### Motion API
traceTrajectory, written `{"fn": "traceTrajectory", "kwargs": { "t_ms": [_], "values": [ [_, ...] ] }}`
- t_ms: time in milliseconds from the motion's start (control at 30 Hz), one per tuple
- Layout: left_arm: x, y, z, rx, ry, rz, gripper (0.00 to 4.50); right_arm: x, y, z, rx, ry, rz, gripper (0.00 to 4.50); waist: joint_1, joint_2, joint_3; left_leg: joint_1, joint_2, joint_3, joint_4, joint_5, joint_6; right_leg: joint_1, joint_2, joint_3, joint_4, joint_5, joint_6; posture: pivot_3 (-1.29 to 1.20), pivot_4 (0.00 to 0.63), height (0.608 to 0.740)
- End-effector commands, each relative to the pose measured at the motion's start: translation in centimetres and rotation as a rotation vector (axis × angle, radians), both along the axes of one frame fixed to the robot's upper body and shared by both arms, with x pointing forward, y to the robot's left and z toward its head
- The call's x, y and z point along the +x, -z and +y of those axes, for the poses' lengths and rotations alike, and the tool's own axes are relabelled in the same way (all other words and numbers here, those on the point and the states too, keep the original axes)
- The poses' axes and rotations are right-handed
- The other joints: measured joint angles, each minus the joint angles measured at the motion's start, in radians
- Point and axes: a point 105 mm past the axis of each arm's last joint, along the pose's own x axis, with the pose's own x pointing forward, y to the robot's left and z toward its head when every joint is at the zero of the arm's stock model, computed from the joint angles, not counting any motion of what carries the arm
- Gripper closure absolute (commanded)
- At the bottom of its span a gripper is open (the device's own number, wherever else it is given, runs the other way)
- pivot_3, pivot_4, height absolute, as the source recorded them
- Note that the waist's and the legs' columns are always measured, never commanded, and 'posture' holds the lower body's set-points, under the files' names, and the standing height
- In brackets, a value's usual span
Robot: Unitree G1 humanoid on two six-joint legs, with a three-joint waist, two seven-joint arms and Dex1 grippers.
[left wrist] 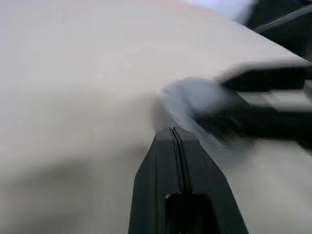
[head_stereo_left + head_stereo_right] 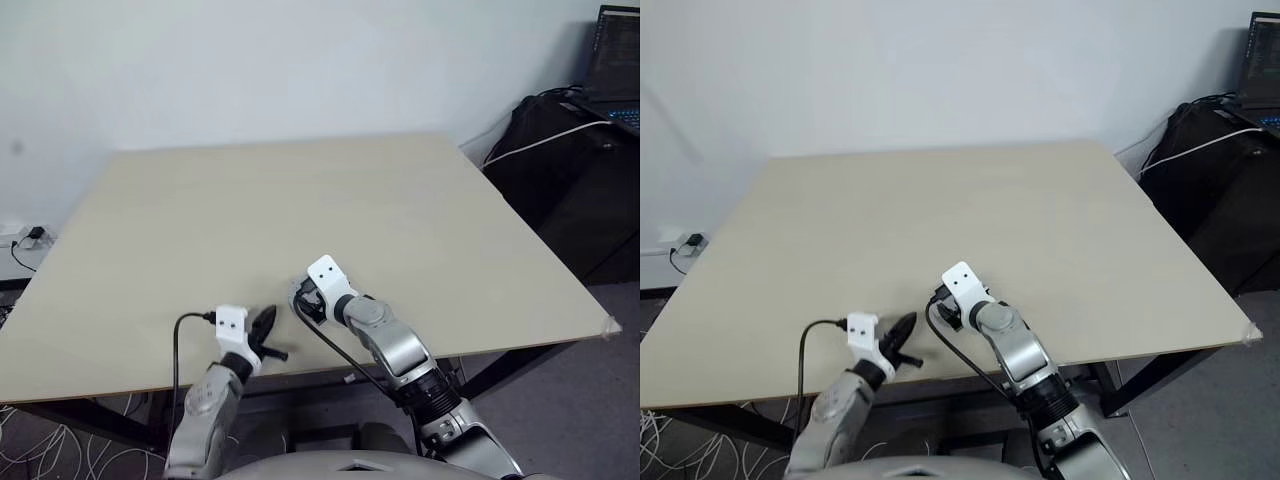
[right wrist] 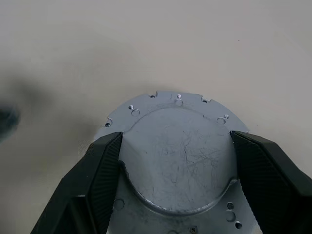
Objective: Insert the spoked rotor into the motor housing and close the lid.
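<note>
Lid-closing step, by judgement: right gripper [image 3: 175, 146] clamped across lid [image 3: 178, 151] dome on table [image 2: 300, 200]. Left gripper [image 2: 263, 328] pinched together, empty, at lid's 9 o'clock. Next: press lid flush.

- The lid [image 3: 178, 161] is seen as silver-grey, with fine scratches across its smooth dome and small dark holes dotted round its flange.
- The right gripper [image 3: 176, 146] is shown with black fingers [image 3: 102, 161], ridged on their inner faces.
- The left gripper [image 1: 174, 131] is black, under a white wrist block.
- The table [image 2: 300, 210] is plain pale beige, without pattern.
- The wall [image 2: 250, 60] is off-white.
</note>
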Motion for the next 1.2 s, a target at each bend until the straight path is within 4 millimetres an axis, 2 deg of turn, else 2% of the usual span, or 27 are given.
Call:
{"fn": "traceTrajectory", "kwargs": {
  "t_ms": [33,200,400,533,800,933,1200],
  "values": [
    [2.7,-2.2,1.1,-0.019,-0.054,-0.017,4.5,-1.3,3.7,-2.6,-0.12,0.055,0.125,1.25,0.0,0.0,-0.001,0.0,0.0,0.0,0.0,0.0,0.0,0.0,0.0,0.0,0.0,0.0,0.0,0.0,0.0,0.74],
    [4.7,-2.8,-0.7,-0.147,0.155,0.147,4.5,-1.2,3.5,-2.5,-0.113,0.059,0.118,1.25,-0.004,-0.002,-0.002,0.001,-0.001,0.0,0.0,0.001,0.002,0.0,0.001,0.0,0.0,0.003,0.005,0.0,0.0,0.74],
    [5.0,-1.9,-1.4,-0.173,0.325,0.35,4.5,-0.9,3.2,-2.5,-0.1,0.072,0.109,1.25,-0.009,-0.002,-0.002,0.002,-0.001,-0.001,-0.002,0.003,0.005,0.001,0.001,0.0,0.0,0.003,0.005,0.0,0.0,0.74],
    [5.6,-1.5,-0.8,-0.164,0.333,0.412,4.5,-0.9,3.1,-2.6,-0.095,0.08,0.105,1.25,-0.008,-0.002,-0.001,0.002,-0.001,-0.002,-0.003,0.004,0.004,0.001,0.002,0.0,0.0,0.002,0.005,0.0,0.0,0.74],
    [6.2,-1.7,-0.8,-0.15,0.355,0.431,4.5,-0.9,3.1,-2.7,-0.092,0.086,0.103,1.25,-0.007,-0.003,-0.002,0.002,-0.001,-0.002,-0.003,0.001,-0.002,0.001,0.001,0.001,0.0,0.003,0.005,0.0,0.0,0.74],
    [6.8,-1.6,-1.5,-0.135,0.393,0.464,4.5,-0.8,2.9,-2.7,-0.092,0.087,0.097,1.25,-0.005,-0.003,-0.001,0.002,-0.001,-0.003,-0.003,0.001,-0.003,0.001,0.001,0.001,0.0,0.003,0.005,0.0,0.0,0.74],
    [6.8,-1.0,-3.0,-0.112,0.45,0.52,4.5,-0.8,2.7,-2.6,-0.09,0.085,0.093,1.25,-0.007,-0.003,-0.001,0.002,-0.002,-0.003,-0.003,0.001,-0.002,0.001,0.001,0.001,0.0,0.003,0.005,0.0,0.0,0.74]
  ]
}}
